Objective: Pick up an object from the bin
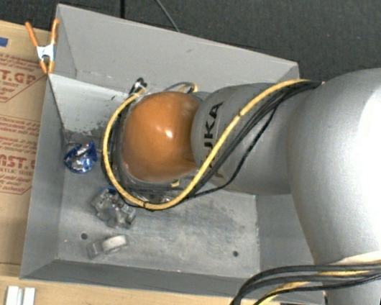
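Camera view, from above: a small pale grey piece [107,243], flat and oblong, lies on the floor of the bin [215,222] near the lower wall, left of the middle. Just above it in the picture is a clear [113,208], glinting object on the floor; it is near the pale piece, but contact between them cannot be made out. Whether the claw is open or closed cannot be told, and nothing can be seen gripped in it. To the upper left of the clear object, near the bin's left wall, sits a crumpled blue and white thing [80,156], apart from both the clear object and the pale piece. Directly over the claw bulges the rounded orange cover [155,135] on the wrist, ringed by a yellow and black cable [112,134]. Behind it the silver arm [336,152] stretches in from the right across the bin's right side.
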You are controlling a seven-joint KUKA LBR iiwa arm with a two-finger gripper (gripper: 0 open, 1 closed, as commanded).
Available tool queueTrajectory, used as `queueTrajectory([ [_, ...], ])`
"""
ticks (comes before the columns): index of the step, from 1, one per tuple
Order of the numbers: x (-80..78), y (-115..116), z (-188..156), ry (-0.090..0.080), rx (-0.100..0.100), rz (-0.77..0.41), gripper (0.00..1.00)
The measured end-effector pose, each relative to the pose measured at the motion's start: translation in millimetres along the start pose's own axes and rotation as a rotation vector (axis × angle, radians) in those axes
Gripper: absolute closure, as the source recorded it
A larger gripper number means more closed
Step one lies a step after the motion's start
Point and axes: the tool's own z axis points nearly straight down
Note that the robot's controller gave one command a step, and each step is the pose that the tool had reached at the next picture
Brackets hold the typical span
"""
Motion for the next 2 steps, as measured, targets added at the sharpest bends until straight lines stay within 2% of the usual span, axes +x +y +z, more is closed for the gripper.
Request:
queueTrajectory([
  [1, 0.1, 0, 0, 0.0, 0.0, 0.0, 0.0],
  [2, 39.1, 40, 8, 0.004, -0.003, -0.412, 0.0],
])
